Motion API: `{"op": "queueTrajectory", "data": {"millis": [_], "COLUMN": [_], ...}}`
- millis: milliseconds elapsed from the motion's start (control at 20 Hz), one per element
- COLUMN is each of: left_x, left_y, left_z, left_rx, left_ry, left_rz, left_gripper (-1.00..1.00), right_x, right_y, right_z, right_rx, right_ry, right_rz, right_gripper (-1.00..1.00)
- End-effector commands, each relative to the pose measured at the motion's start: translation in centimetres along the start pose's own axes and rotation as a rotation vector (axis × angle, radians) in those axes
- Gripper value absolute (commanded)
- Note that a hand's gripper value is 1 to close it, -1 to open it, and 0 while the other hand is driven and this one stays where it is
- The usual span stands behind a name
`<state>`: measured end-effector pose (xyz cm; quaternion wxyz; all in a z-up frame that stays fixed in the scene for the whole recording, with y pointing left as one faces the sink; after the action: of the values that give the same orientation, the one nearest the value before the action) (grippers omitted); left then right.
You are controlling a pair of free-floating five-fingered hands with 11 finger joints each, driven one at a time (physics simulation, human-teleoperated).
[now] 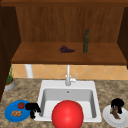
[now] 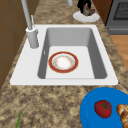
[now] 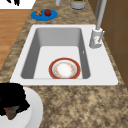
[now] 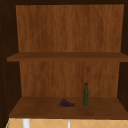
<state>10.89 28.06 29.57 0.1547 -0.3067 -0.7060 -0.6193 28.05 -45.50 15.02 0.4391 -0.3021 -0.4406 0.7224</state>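
— Now, whereabouts for the brown piece point(image 1: 116, 113)?
— Lower right of the front view, on the white plate point(image 1: 107, 116), directly beneath the right hand point(image 1: 117, 103). Touching, not apart.
— Held?
— Looks so: curled down around its upper end and closed on it. Seen again at the lower left of the right side view, poking out from under the same hand.
— Long axis?
— Roughly upright in the front view, leaning a little, lower end toward the plate's middle. Cannot tell whether resting on the plate or lifted just off it.
— And the left hand point(image 1: 32, 108)?
— Lower left of the front view, at the right edge of the blue plate point(image 1: 9, 109), near the tomato point(image 1: 21, 105) and the browned bits point(image 1: 16, 113). Cannot tell how open. Well apart from the piece, with the sink point(image 1: 43, 86) and the red bowl point(image 1: 67, 115) between.
— Nearer, then?
— Right, plainly.
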Motion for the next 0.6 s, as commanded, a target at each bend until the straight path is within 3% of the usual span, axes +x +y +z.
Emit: {"op": "queueTrajectory", "data": {"millis": [0, 200, 550], "left_x": [0.0, 0.0, 0.0], "left_y": [0.0, 0.0, 0.0], "left_z": [0.0, 0.0, 0.0], "left_rx": [0.000, 0.000, 0.000], "left_ry": [0.000, 0.000, 0.000], "left_rz": [0.000, 0.000, 0.000], "left_gripper": [0.00, 0.00, 0.00], "right_x": [-0.7, -1.0, -2.6], "right_y": [1.8, 4.0, 4.9], "right_z": [-1.0, -2.2, -4.6], "right_rx": [-0.028, -0.028, 0.082], "right_ry": [0.006, 0.006, -0.059], "right_rz": [0.009, 0.018, -0.088], "right_gripper": [1.00, 1.00, 1.00]}}
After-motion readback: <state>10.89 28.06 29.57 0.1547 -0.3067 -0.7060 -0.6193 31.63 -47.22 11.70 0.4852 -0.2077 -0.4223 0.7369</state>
